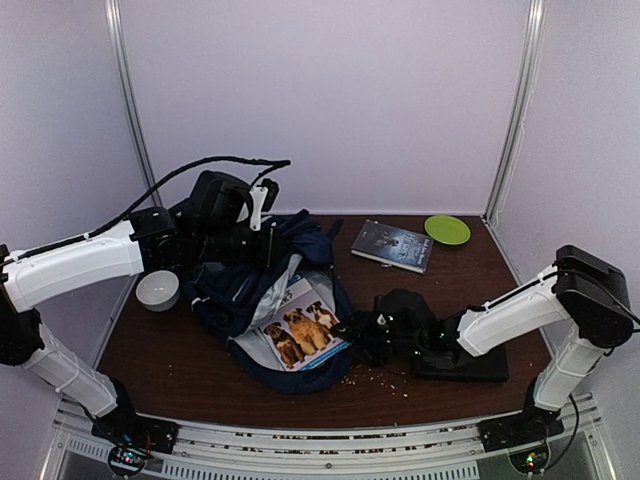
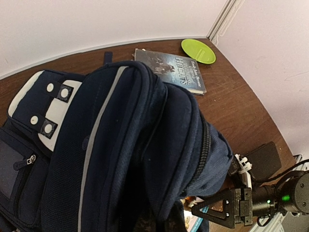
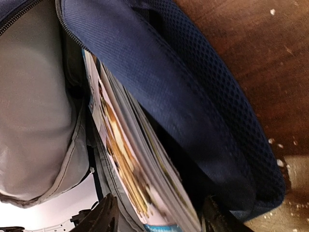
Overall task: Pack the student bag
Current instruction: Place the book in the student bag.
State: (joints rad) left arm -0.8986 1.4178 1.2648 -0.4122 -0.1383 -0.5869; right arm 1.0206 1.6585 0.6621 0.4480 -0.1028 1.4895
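Navy fabric student bag (image 1: 228, 296), clamped by left pincer (image 1: 262, 216), right pincer (image 3: 160, 218) spread wide astride glossy book (image 1: 303, 332)

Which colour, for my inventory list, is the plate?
Lime green; plate clearest in left wrist view.

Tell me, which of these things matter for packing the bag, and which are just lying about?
Job: student bag; dog picture book, part-way inside it; possibly the dark book.
Lying about: green plate; grey bowl; flat black case.

This was a robotics lab cell: white panels (image 1: 330, 100) on aluminium posts (image 1: 515, 110) enclosed a brown tabletop (image 1: 180, 360) (robot arms (image 1: 75, 262) bolted at its edge).
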